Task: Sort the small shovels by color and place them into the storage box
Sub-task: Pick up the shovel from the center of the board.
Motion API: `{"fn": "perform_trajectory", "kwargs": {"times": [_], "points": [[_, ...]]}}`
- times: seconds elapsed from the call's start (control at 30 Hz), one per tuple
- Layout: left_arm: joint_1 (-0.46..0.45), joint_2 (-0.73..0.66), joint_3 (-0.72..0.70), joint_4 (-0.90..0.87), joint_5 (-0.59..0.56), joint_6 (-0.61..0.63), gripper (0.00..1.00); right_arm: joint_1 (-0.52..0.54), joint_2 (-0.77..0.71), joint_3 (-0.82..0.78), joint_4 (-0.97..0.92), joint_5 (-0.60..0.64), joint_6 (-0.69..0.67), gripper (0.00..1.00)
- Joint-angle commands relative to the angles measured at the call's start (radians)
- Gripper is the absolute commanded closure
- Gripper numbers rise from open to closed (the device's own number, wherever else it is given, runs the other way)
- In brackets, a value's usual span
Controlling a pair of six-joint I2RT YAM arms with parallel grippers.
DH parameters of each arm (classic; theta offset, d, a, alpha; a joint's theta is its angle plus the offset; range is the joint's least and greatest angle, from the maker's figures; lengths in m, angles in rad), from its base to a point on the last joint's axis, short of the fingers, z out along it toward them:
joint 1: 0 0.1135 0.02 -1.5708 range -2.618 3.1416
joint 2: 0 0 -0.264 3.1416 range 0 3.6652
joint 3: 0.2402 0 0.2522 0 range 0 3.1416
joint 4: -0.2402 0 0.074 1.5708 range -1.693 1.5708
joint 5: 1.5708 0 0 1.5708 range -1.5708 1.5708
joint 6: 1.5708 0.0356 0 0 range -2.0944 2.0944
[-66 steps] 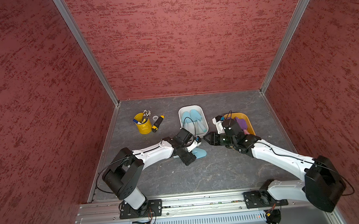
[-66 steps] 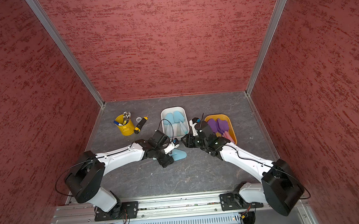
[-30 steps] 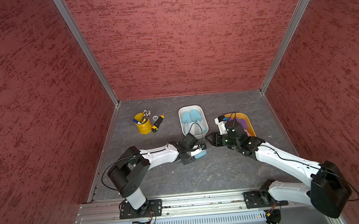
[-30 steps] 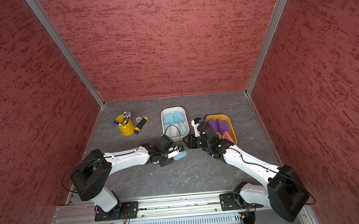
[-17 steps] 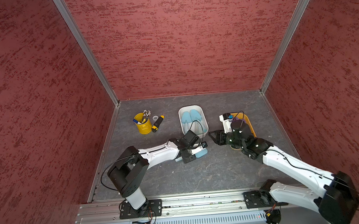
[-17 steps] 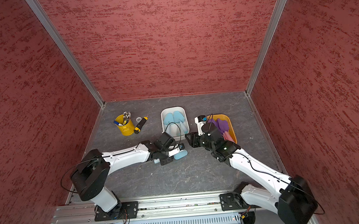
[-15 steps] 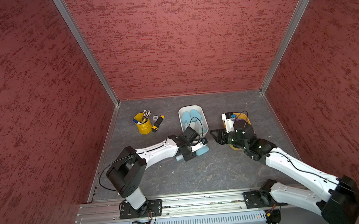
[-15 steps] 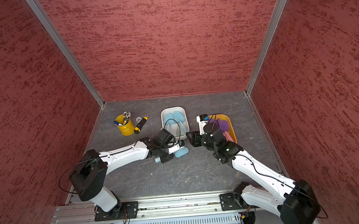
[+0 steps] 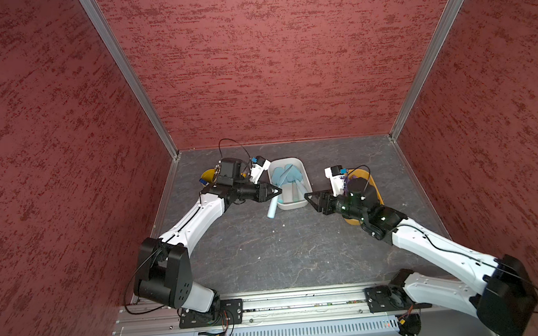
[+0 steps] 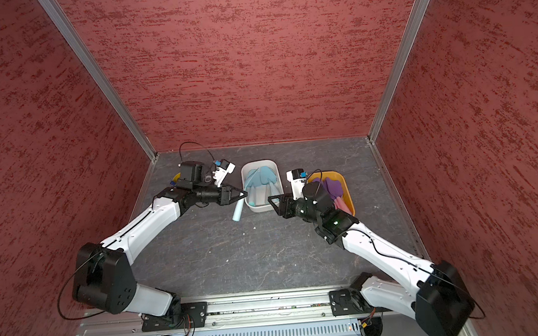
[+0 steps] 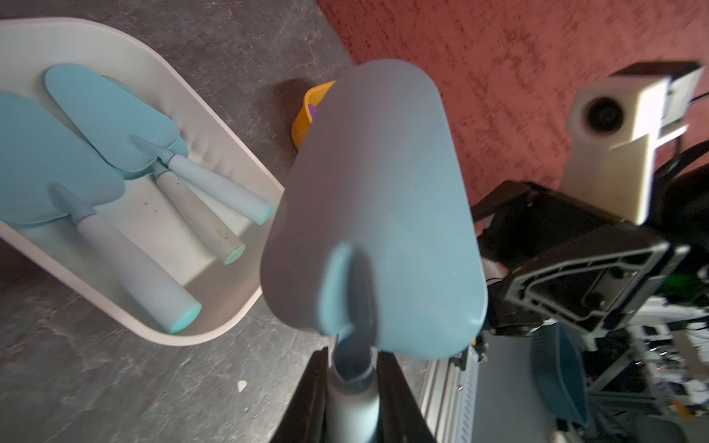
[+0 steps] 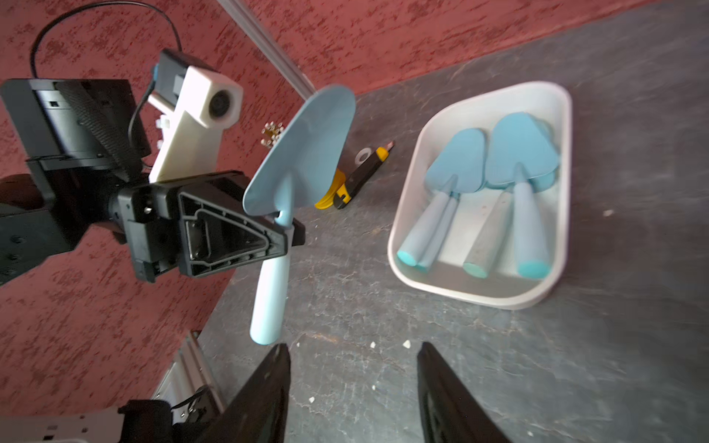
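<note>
Grey stone-look table (image 9: pixel 268 252), red walls (image 9: pixel 268 59); left gripper (image 9: pixel 278 191) pinches blue shovel (image 9: pixel 272 207) (right gripper (image 12: pixel 352 347) spread)

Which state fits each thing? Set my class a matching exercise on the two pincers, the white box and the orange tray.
Things
1. left pincer
2. right pincer
3. white box
4. orange tray

States
A. contains purple-bladed shovels
B. shut on a raised blue shovel
C. open, nothing between its jaws
D. contains light blue shovels

Pairs: 1-B, 2-C, 3-D, 4-A
</note>
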Motion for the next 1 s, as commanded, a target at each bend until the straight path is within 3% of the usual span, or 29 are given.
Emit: {"fn": "perform_trajectory", "kwargs": {"times": [0.0,0.13,0.23,0.4,0.97], "points": [[0.031,-0.017,-0.101,0.369,0.198,-0.346,1.0,0.025,0.055,-0.006,0.209,-0.131,0.081,0.45],[0.055,-0.016,-0.203,0.679,0.208,-0.556,1.0,0.054,0.137,0.014,0.319,-0.224,0.095,0.44],[0.055,-0.014,-0.244,0.822,0.202,-0.623,1.0,0.053,0.183,0.008,0.401,-0.268,0.096,0.42],[0.053,-0.013,-0.277,0.912,0.181,-0.685,1.0,0.053,0.262,0.074,0.402,-0.339,0.118,0.43],[0.037,-0.004,-0.318,1.128,0.169,-0.841,1.0,0.053,0.379,0.171,0.436,-0.353,0.093,0.47]]}}
